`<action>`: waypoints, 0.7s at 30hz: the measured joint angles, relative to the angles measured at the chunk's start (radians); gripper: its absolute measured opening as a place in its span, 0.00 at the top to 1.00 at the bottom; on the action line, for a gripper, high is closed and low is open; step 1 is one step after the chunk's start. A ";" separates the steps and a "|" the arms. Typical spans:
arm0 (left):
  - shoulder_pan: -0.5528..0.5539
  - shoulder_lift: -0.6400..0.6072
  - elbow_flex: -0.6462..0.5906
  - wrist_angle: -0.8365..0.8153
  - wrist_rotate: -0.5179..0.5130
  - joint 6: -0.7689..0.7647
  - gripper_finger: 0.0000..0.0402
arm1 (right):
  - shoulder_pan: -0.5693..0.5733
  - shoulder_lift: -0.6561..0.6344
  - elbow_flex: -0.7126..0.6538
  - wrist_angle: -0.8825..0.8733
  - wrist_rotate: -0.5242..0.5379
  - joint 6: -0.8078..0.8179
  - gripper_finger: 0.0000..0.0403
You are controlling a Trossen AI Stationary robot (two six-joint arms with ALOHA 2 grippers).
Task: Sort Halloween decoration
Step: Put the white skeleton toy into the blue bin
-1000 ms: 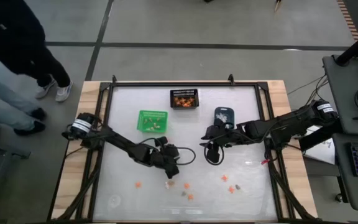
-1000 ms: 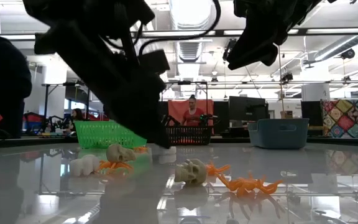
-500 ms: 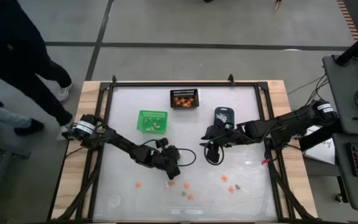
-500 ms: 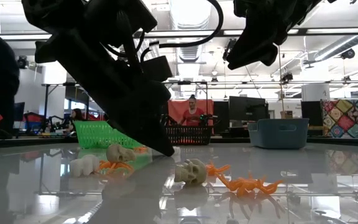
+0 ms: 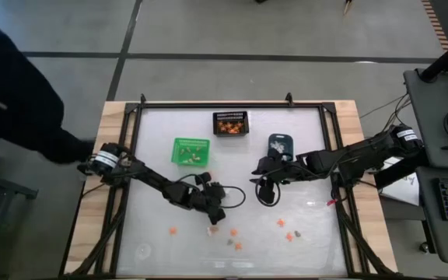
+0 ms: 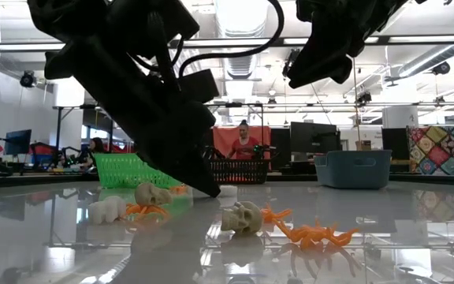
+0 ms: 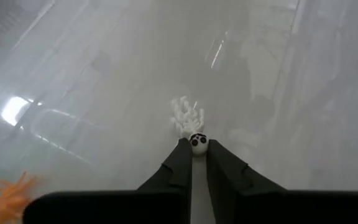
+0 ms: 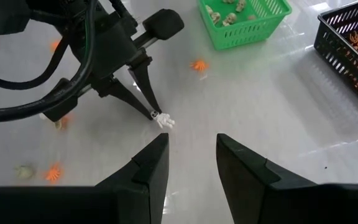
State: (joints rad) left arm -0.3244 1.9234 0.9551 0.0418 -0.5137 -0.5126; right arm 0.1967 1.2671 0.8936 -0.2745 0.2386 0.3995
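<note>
My left gripper (image 7: 192,152) was down at the counter (image 5: 309,233), its jaws closed narrowly on a tiny white skeleton figure (image 7: 189,124). The left wrist view showed the grip: the skull sat pinched between the two dark fingertips, with the ribbed body projecting past them onto the surface. The right wrist view confirmed the same figure (image 8: 164,120) at my left jaw tips. From above, the left gripper (image 5: 215,220) covered the figure almost entirely.

My right gripper (image 8: 191,146) hung above the counter near the blue-grey bin (image 5: 280,145), jaws partly apart and holding nothing.

Most of the remaining trinkets lay loose on the near part of the counter. The high view gave only orange and grey specks (image 5: 233,237). The low view resolved them: a tan skull (image 6: 152,193), a second skull (image 6: 241,216), a white piece (image 6: 107,209) and an orange spider (image 6: 315,233).

The green bin (image 5: 190,151) held small tan skulls, legible only in the right wrist view (image 8: 243,18). The black mesh bin (image 5: 230,123) held orange pieces. The blue-grey bin's contents were too small to identify.
</note>
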 joint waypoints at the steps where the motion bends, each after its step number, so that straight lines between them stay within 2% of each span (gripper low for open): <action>1: 0.001 -0.005 0.000 0.003 0.000 0.014 0.98 | 0.000 0.000 0.000 0.000 0.000 0.000 0.69; 11: 0.006 -0.120 -0.002 0.065 -0.002 0.181 0.98 | 0.009 -0.046 0.008 0.001 -0.010 -0.010 0.69; 17: 0.043 -0.139 -0.001 0.210 0.010 0.345 0.98 | 0.050 -0.160 0.009 -0.005 -0.011 -0.065 0.69; 21: 0.088 -0.141 0.000 0.356 0.082 0.453 0.98 | 0.100 -0.239 -0.005 -0.017 -0.010 -0.081 0.69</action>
State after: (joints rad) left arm -0.2368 1.7824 0.9546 0.3974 -0.4319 -0.0598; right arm 0.2964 1.0277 0.8887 -0.2910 0.2281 0.3186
